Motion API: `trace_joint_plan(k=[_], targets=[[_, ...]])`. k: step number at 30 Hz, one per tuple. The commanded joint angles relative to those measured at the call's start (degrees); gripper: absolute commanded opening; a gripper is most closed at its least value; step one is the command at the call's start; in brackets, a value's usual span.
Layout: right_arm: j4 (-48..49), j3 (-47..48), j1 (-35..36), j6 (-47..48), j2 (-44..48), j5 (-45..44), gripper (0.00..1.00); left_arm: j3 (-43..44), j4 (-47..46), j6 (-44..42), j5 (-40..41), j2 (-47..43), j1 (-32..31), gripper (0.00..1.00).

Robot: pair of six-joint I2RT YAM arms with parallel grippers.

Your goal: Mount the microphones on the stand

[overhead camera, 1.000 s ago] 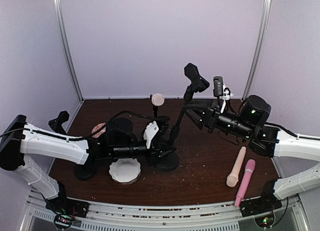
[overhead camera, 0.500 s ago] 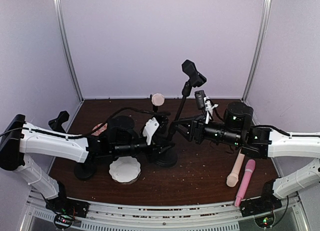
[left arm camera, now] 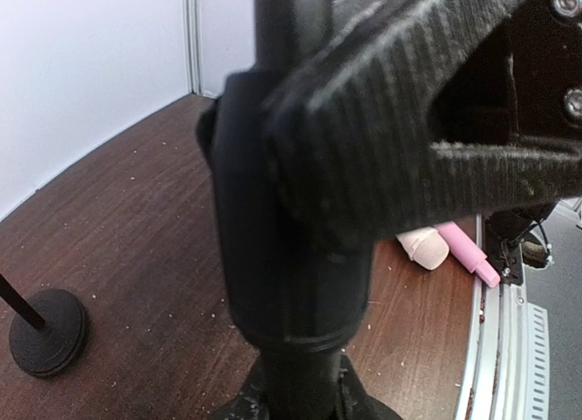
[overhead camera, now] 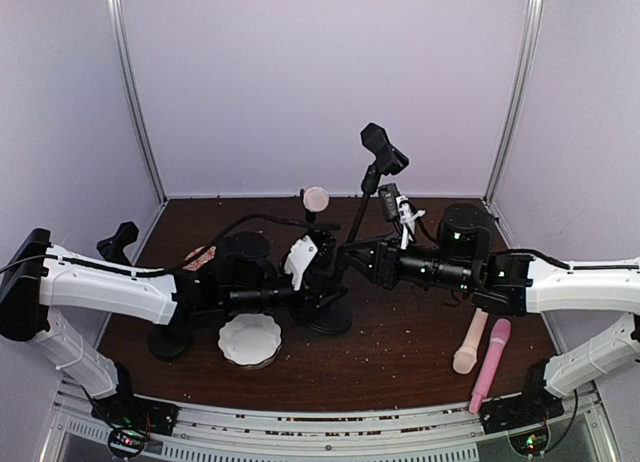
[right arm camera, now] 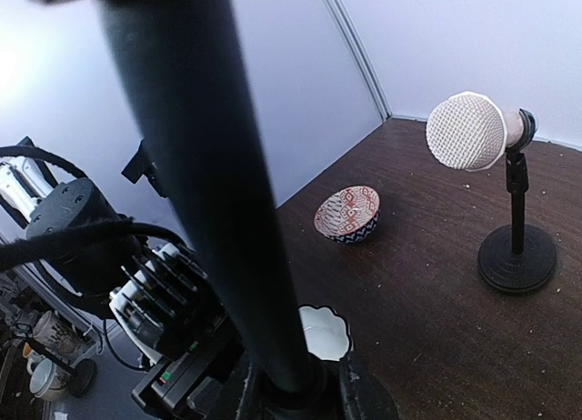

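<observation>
The tall black stand [overhead camera: 352,227] rises from a round base [overhead camera: 330,317] and ends in an empty clip [overhead camera: 384,148]. My left gripper [overhead camera: 322,282] is shut on the stand's lower pole; its thick joint [left arm camera: 291,247] fills the left wrist view. My right gripper [overhead camera: 350,259] is closed round the pole [right arm camera: 227,193] just above, its fingers [right arm camera: 364,395] on both sides. One cream microphone [overhead camera: 315,199] sits clipped in a small stand behind. Another cream microphone [overhead camera: 470,340] and the pink microphone [overhead camera: 490,364] lie on the table at the right; both also show in the left wrist view [left arm camera: 424,248].
A white scalloped dish [overhead camera: 250,340] lies in front of the left arm. A patterned bowl [overhead camera: 197,258] sits at the left. A third black stand [overhead camera: 120,242] with an empty clip stands at the far left. The small stand's base [right arm camera: 516,258] is behind.
My right gripper has come down and to the left from near the clip to the stand's lower pole. The stand's clip has shifted left. The left arm has held still.
</observation>
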State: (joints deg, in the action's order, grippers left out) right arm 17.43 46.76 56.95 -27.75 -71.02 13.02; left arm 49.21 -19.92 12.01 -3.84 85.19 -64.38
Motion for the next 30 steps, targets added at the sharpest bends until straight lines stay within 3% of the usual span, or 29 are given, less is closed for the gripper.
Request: trace_joint_plan(k=[1, 4, 8, 13, 16, 18, 21, 22, 30], targets=[[-0.06, 1.42, 0.07, 0.35, -0.78, 1.82, 0.06, 2.62, -7.05, -0.76, -1.11, -2.34, -0.04, 0.00], [0.80, 1.64, -0.12, 5.45, -0.32, 7.33, 0.00, 2.89, -6.41, -2.33, -7.01, -3.03, 0.61, 0.00], [1.63, 0.60, -1.21, 14.44, 1.86, 18.28, 0.00, 4.16, -6.14, -1.62, -26.19, -4.20, 3.90, 0.00], [4.66, 1.14, -4.86, 13.99, 0.44, 31.57, 0.00, 7.54, 0.52, -3.69, -37.46, -3.86, 4.28, 0.00], [3.47, 2.84, -5.58, 14.64, -0.68, 35.10, 0.00, 7.74, 1.62, -4.31, -38.15, -3.96, 4.35, 0.00], [-3.49, 5.68, -5.70, 18.11, -1.30, 33.54, 0.14, 7.79, 2.14, -4.78, -37.41, -4.39, 4.34, 0.00], [-12.79, 7.24, -6.13, 21.68, 0.09, 17.20, 0.39, 7.72, 3.44, -5.53, -35.20, -5.44, 4.30, 0.00], [-13.37, 6.65, -6.47, 21.76, 0.82, 13.98, 0.43, 7.31, 3.28, -5.66, -34.46, -5.86, 4.34, 0.00], [-13.31, 1.63, -10.55, 19.15, 5.70, 13.34, 0.49, 3.94, 0.11, -4.35, -23.57, -7.06, 4.34, 0.00]])
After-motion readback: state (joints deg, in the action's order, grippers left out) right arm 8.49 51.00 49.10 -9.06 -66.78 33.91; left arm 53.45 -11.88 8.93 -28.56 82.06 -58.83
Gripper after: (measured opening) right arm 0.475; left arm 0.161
